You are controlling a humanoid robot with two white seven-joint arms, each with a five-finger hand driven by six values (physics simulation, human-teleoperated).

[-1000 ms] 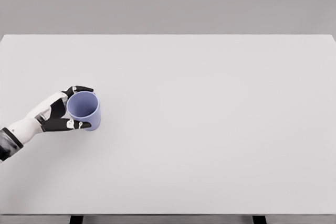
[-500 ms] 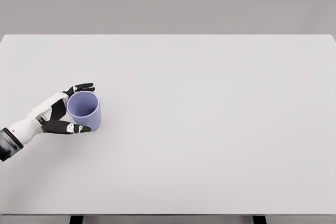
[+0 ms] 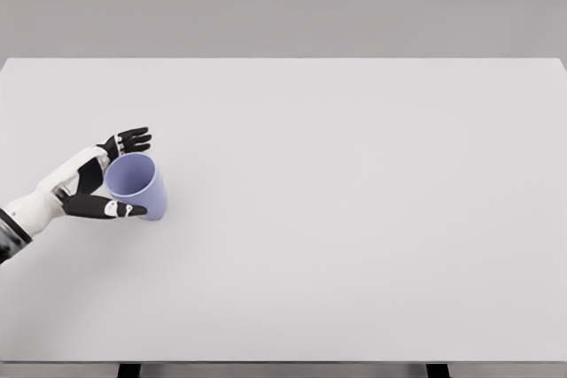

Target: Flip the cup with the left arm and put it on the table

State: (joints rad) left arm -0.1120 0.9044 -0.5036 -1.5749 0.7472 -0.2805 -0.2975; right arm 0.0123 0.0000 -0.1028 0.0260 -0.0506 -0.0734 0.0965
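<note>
You are looking down at a wide white table (image 3: 354, 219) from the head camera, and your left hand (image 3: 99, 181) is reaching in from the lower left edge of the picture. Its white forearm is running up and to the right toward a blue cup (image 3: 137, 187), which is sitting on the left part of the table, well apart from the far edge and from the right side.

The cup is showing its open mouth toward you and slightly toward the hand, so it is leaning a little rather than standing perfectly straight. Its base is resting on the table to the lower right of the rim.

Your hand is lying open around the cup rather than clamping it. The upper fingers (image 3: 133, 140) are stretching out above and behind the rim, with a sliver of table showing between them and the cup. The thumb (image 3: 115, 209) is extending along the near side, just beside the lower wall; from this angle you cannot tell whether it is touching the cup or only overlapping it. The palm is sitting just left of the rim.

The right arm is not showing anywhere in the picture.
</note>
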